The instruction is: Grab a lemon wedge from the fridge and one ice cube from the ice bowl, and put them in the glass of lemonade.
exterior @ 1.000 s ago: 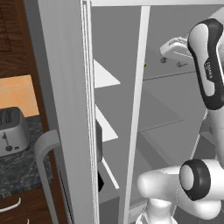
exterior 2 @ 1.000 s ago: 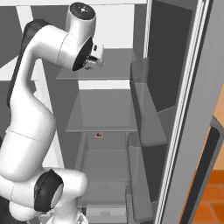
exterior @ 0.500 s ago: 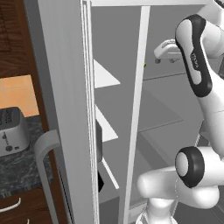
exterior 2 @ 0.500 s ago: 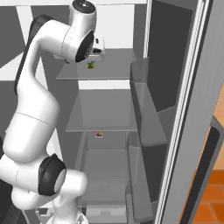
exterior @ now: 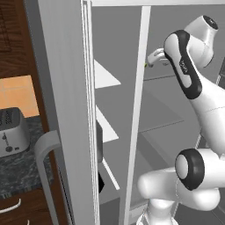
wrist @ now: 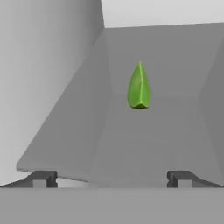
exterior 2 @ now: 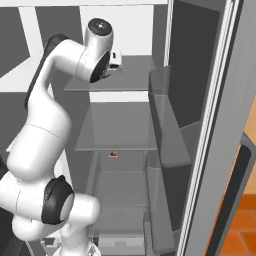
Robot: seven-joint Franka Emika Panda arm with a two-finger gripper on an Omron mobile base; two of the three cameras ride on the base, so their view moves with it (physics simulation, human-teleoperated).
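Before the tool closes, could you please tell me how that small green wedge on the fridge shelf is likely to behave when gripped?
The small green lemon wedge looks tiny against the open tool, so it is probably very light. Its tapered, pointed shape may let it squirt out of a pinch. Lying on the smooth grey fridge shelf, it would likely slide if nudged.

rendered home kitchen, tall light-grey fridge point(exterior: 66, 88) standing open and showing grey shelves point(exterior 2: 117, 130) and door bins point(exterior 2: 165, 165), silver toaster point(exterior: 11, 132) sitting on a dark speckled counter point(exterior: 22, 171), dark wood cabinets point(exterior: 13, 35) and orange wall tiles point(exterior: 15, 94) showing beside it
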